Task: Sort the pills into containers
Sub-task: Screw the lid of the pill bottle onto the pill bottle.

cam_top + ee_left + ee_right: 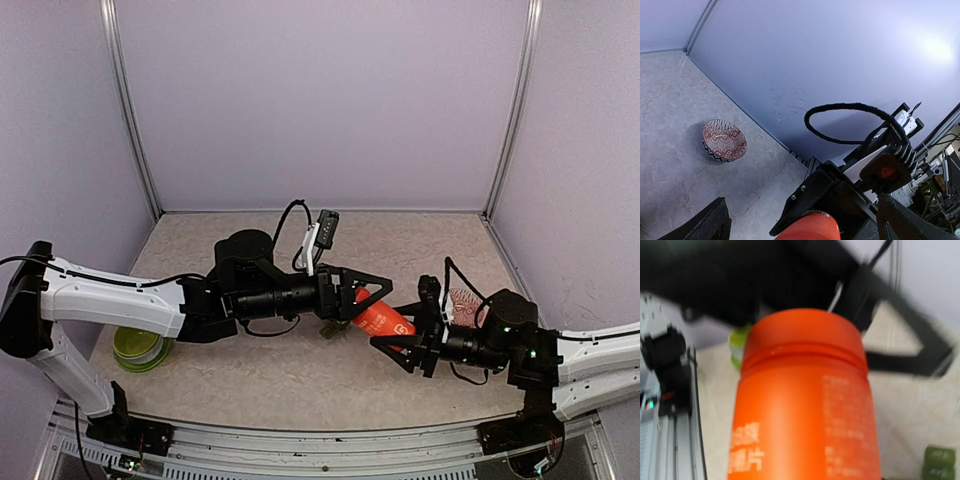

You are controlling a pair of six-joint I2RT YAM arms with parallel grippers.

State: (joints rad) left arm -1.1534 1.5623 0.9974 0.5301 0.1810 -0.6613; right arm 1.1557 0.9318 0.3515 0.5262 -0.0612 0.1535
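Observation:
My right gripper is shut on a red-orange pill bottle and holds it tilted above the table, cap end toward the left arm. In the right wrist view the bottle fills the frame and hides the fingers. My left gripper is open, its fingers on either side of the bottle's cap end without closing on it. The dark green containers lie on the table under the bottle, seen as a greenish shape below the left gripper. No pills are in view.
A lime-green bowl sits at the near left by the left arm. A red-and-white patterned bowl stands to the right, close to the right arm. Lilac walls enclose the table on three sides.

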